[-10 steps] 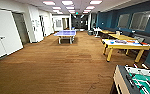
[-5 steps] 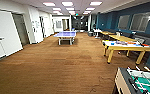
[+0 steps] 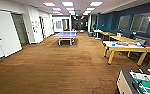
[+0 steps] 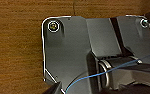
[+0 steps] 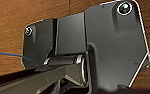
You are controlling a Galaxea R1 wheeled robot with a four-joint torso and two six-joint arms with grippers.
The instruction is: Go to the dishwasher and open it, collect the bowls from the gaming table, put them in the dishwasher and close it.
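The gaming table (image 3: 128, 48), with a white top and yellow sides and legs, stands to the right ahead of me on the wood floor. Small coloured things lie on its top. One blue round thing (image 3: 113, 44) near its near-left end may be a bowl, but it is too small to tell. The dishwasher is out of view. Both wrist views look down past the robot's dark plate onto the brown wood floor (image 4: 16, 50) (image 5: 8, 30).
A blue table-tennis table (image 3: 65, 35) stands mid-room far ahead. A table-football table (image 3: 138, 82) is close at the lower right. Yellow-topped tables (image 3: 121, 38) line the blue right wall. White doors (image 3: 1, 35) run along the left. Open wood floor (image 3: 61, 67) lies ahead.
The whole head view has shifted slightly, so the camera moved. The table-football table now sits a little lower in the picture. Nothing in the room itself has moved.
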